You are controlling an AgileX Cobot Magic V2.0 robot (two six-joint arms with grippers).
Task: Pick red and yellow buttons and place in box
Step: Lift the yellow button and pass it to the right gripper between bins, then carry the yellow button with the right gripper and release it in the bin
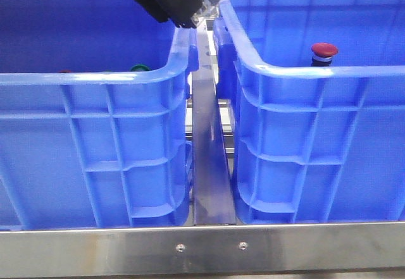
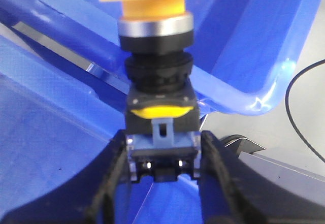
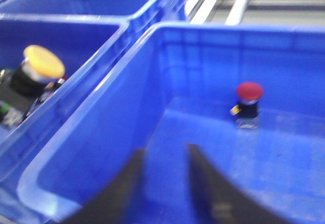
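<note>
My left gripper (image 2: 162, 158) is shut on the dark lower body of the yellow button (image 2: 155, 10), which is held upright over blue crate walls. The yellow button also shows in the right wrist view (image 3: 41, 61), raised above the left crate next to the wall it shares with the right one. The red button (image 1: 324, 52) stands upright on the floor of the right blue box (image 1: 316, 73); it also shows in the right wrist view (image 3: 249, 99). My right gripper (image 3: 165, 178) is open and empty over the near part of that box (image 3: 96, 117).
The left blue crate (image 1: 95, 80) stands beside the right one with a narrow metal strip (image 1: 209, 165) between them. A green cap (image 1: 139, 68) shows just behind its front rim. A dark arm (image 1: 171, 0) reaches over the gap. A metal rail (image 1: 202, 247) runs along the front.
</note>
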